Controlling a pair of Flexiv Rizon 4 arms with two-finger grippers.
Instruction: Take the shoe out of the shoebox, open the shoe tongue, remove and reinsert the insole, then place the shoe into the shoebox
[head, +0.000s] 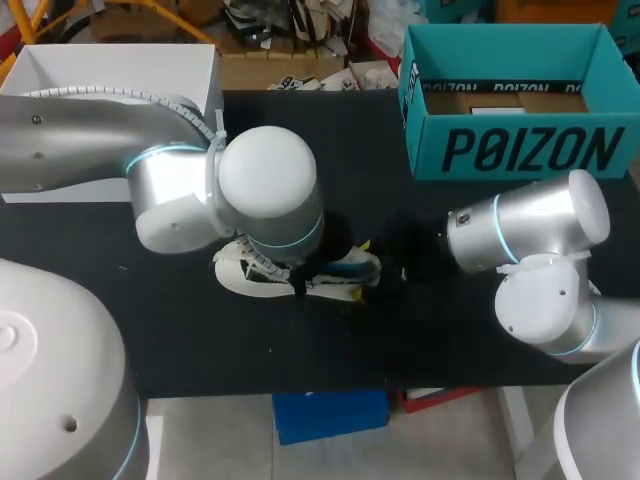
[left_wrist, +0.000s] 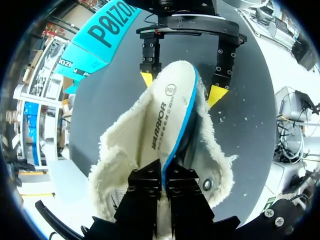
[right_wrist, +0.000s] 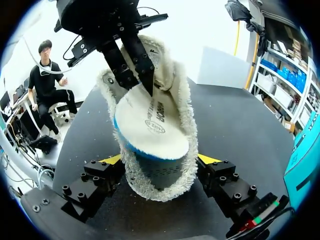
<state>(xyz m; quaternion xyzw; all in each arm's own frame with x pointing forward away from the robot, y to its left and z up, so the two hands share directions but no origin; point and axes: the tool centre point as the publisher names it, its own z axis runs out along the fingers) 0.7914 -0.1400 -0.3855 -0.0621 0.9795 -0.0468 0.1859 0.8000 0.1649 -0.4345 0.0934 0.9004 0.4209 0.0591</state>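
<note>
The work surface is a black table (head: 400, 330). In the head view a teal shoebox (head: 520, 150) stands open at the upper right of the frame, and a white box (head: 120, 65) stands at the upper left by the table's far edge. The shoe (head: 235, 275) is out of the shoebox and sits just left of the frame's centre. It is well apart from the shoebox and largely covered by my left arm (head: 230, 190), which comes in from the left. My right arm (head: 540, 250) comes in from the lower right, with its wrist turned toward the shoe. In the left wrist view my left gripper (left_wrist: 163, 174) is clenched on the insole (left_wrist: 170, 115). The two black fingers are pressed together on its blue edge, and their yellow tips are hidden. The insole is cream on its face and stands partly drawn out of the fleece-lined shoe (left_wrist: 120, 155), with its far end pointing toward my other gripper. In the right wrist view my right gripper (right_wrist: 160, 161) straddles the end of the shoe (right_wrist: 160, 187) nearest it. One yellow tip sits against the fleece on each side, so it grasps the shoe from both sides with its fingers set wide apart. The shoe is tilted, its mouth lying open toward the left gripper. The insole's rounded end overhangs the grey mesh of the shoe just ahead of my right fingers.
</note>
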